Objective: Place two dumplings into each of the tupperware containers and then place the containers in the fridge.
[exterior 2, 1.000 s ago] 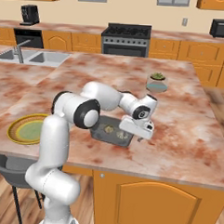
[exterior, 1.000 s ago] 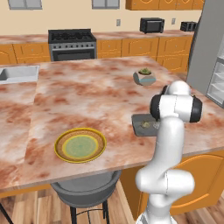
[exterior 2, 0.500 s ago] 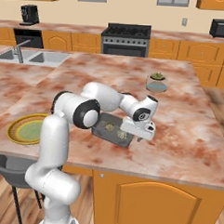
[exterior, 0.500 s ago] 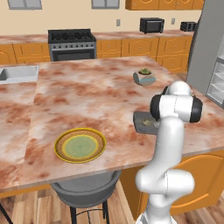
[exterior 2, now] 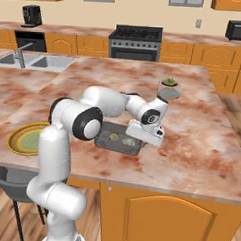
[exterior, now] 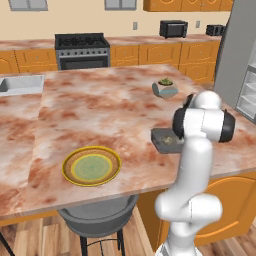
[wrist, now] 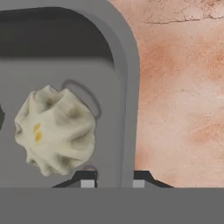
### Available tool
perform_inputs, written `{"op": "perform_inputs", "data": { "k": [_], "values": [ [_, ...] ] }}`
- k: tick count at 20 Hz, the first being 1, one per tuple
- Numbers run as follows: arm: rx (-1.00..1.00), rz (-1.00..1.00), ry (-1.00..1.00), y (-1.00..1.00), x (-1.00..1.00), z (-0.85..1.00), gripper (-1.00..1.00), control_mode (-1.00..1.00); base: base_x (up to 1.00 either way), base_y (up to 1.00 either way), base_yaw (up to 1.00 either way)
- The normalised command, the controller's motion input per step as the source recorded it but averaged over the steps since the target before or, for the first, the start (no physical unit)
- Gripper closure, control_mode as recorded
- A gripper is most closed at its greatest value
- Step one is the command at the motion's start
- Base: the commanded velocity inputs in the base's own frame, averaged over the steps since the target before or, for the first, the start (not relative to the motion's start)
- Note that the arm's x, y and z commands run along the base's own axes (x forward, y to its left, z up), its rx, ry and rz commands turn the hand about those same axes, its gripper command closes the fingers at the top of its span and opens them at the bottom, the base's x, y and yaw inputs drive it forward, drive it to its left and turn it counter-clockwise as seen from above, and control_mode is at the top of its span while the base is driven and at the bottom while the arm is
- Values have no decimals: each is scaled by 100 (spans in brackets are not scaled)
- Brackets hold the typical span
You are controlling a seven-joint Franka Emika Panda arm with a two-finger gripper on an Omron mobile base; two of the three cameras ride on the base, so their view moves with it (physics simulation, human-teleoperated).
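in the left base view, the white arm (exterior: 192, 165) stands up at the near edge of the big pink stone counter (exterior: 100, 105). its round elbow hides most of what is behind it. a dark grey container (exterior: 161, 141) peeks out just to the left of the arm, flat on the counter. something small and tan sits inside it, too small to tell well. a yellow-rimmed plate (exterior: 91, 166) lies near the front edge, well apart from the container. a potted plant (exterior: 165, 88) in a grey bowl sits farther back. the grey fridge (exterior: 239, 55) stands at the right, with white shelves showing

in the right base view, the arm bends over the counter and the gripper (exterior 2: 144, 137) points down at the right end of the dark grey container (exterior 2: 105, 140). two dumplings (exterior 2: 120, 139) lie inside the tub, side by side. the gripper sits right at the tub's right rim. the potted plant (exterior 2: 168, 88) is behind it, and the yellow-rimmed plate (exterior 2: 25, 139) is far to the left, partly behind the arm

in the hand view, one pale, folded dumpling (wrist: 54, 130) rests on the grey floor of the container (wrist: 124, 57). the fingertips (wrist: 86, 179) poke up at the bottom, one on each side of the tub's rim. they are pressed in close, pinching the rim wall between them. the pink counter (wrist: 183, 87) is on the right
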Motion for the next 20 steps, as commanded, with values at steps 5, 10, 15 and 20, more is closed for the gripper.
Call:
{"op": "perform_inputs", "data": {
  "k": [5,10,15,20],
  "values": [
    [-1,-1,13,58,-24,99,100,-100,0,0,0],
    [0,-15,9,70,-62,82,100,-100,0,0,0],
    [-3,-38,6,79,-95,58,100,-100,0,0,0],
    [-2,-52,16,51,-85,33,100,-100,0,0,0]
  ]
}}
